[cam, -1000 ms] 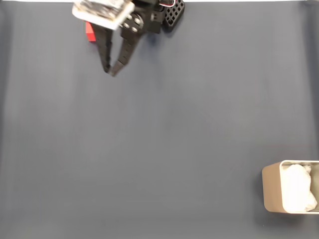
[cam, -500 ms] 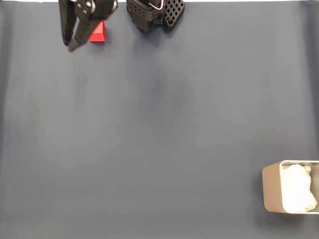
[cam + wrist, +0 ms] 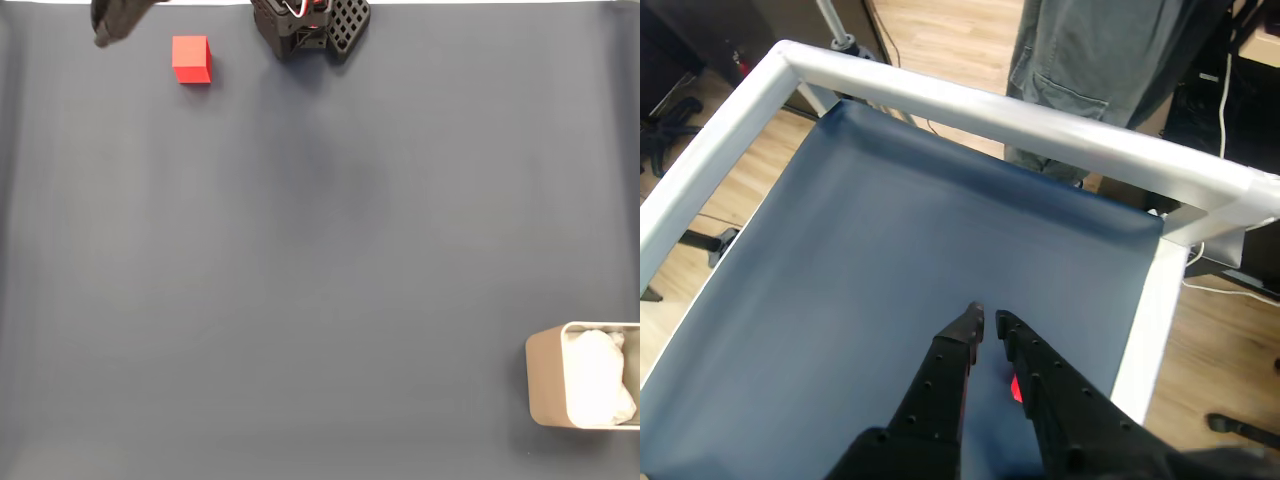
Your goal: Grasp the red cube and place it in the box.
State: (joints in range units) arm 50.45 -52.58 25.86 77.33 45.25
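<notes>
Gripper (image 3: pixel 987 321) high above the dark blue mat (image 3: pixel 320 260), holding nothing.
We see its black fingers nearly pressed together; the small red matte cube (image 3: pixel 190 59) lies far left, the beige padded box (image 3: pixel 545 378) near right.

No legible text, label, brand, number or sign anywhere in either view.

Dark blue-grey table (image 3: pixel 320 260) bearing the red cube (image 3: pixel 190 58) top left, the box (image 3: pixel 545 378) bottom right.
</notes>
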